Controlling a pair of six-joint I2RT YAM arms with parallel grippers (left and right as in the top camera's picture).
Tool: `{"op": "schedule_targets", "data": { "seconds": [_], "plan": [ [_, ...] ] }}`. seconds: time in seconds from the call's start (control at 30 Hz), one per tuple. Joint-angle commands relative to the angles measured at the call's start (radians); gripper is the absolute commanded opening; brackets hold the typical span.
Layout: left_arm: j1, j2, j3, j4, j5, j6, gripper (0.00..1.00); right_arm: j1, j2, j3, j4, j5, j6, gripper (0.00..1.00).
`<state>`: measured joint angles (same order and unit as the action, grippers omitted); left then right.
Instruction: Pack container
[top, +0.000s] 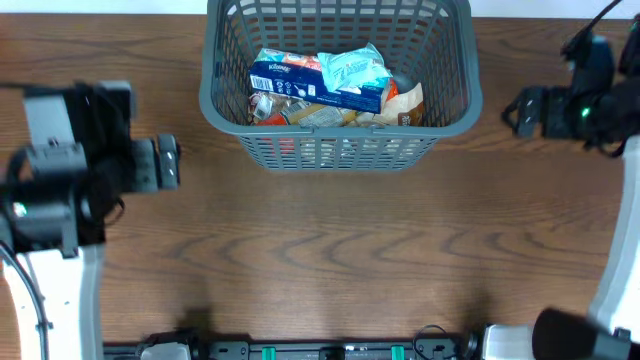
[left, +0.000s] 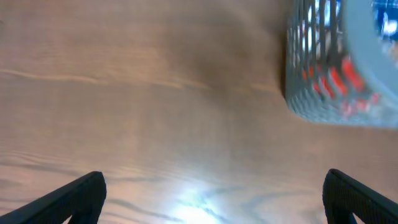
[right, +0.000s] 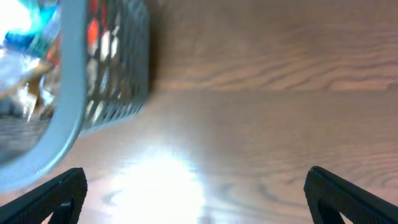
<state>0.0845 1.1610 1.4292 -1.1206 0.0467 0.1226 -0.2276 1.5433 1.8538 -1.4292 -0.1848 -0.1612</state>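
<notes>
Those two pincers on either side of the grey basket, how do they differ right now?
The left pincer hangs off the basket's front corner, nearer the robot's base; the right pincer hangs beside the basket's side wall, further back. The right pincer looks closer to the basket than the left pincer. Both are open, empty and facing the basket above the table.
</notes>
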Motion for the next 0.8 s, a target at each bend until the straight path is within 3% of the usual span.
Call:
{"op": "schedule_targets", "data": {
  "seconds": [0.0,0.4,0.77],
  "plan": [
    [0.005,-0.098,-0.109,0.021,0.061,-0.016,0.98,0.044,-0.134,-0.152,0.036,0.008,0.034,0.99],
    [0.004,-0.383,-0.383,0.072,0.112,-0.039,0.98,0.108,-0.580,-0.768,0.293,0.027,0.033,0.99],
    [0.004,-0.418,-0.391,0.072,0.118,-0.050,0.99,0.108,-0.724,-0.901,0.333,0.027,0.007,0.99]
  ]
}}
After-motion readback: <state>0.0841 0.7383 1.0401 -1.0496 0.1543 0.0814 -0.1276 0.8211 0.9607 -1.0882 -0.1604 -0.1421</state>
